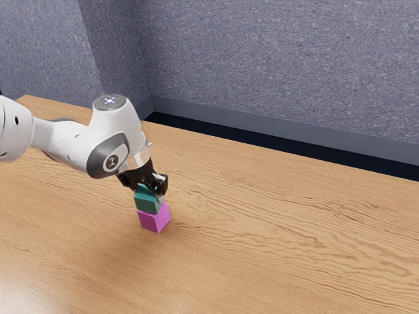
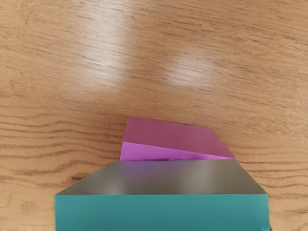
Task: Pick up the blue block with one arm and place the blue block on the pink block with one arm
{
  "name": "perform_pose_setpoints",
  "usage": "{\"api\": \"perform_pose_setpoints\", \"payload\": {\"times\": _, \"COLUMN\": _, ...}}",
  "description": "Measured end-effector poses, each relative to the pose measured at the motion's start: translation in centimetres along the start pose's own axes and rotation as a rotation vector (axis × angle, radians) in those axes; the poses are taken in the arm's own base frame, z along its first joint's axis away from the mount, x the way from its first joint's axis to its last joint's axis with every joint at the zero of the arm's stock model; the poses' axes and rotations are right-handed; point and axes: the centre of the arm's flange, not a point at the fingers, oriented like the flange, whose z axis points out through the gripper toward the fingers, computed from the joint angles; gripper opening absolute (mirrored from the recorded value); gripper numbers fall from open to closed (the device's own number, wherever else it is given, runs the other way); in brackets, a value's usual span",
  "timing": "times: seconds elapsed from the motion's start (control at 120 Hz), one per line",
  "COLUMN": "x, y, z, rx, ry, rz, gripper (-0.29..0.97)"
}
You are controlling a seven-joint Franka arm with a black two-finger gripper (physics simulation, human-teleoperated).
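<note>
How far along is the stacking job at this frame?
Done: the blue block is picked up and appears to sit on the pink block. In hand: the gripper looks shut on the blue block. Left: open and back away.

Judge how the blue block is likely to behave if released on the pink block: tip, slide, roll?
Probably rigid: the blue block shows flat faces and crisp edges in the gripper. Unlikely to roll, being boxy. Its glossy top hints it may slide on the pink block, whose top looks similar in size.
</note>
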Motion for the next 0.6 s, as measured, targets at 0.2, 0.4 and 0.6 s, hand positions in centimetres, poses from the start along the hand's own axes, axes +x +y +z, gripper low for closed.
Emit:
{"api": "perform_pose_setpoints", "payload": {"times": 0.2, "x": -0.05, "y": -0.03, "z": -0.11, "rx": 0.004, "ry": -0.010, "rz": 0.000, "gripper": 0.24}}
{"api": "perform_pose_setpoints", "payload": {"times": 0.4, "x": 0.55, "y": 0.08, "z": 0.05, "rx": 0.002, "ry": -0.003, "rz": 0.005, "gripper": 0.24}}
{"api": "perform_pose_setpoints", "payload": {"times": 0.6, "x": 0.53, "y": 0.08, "z": -0.08, "rx": 0.004, "ry": -0.007, "rz": 0.006, "gripper": 0.24}}
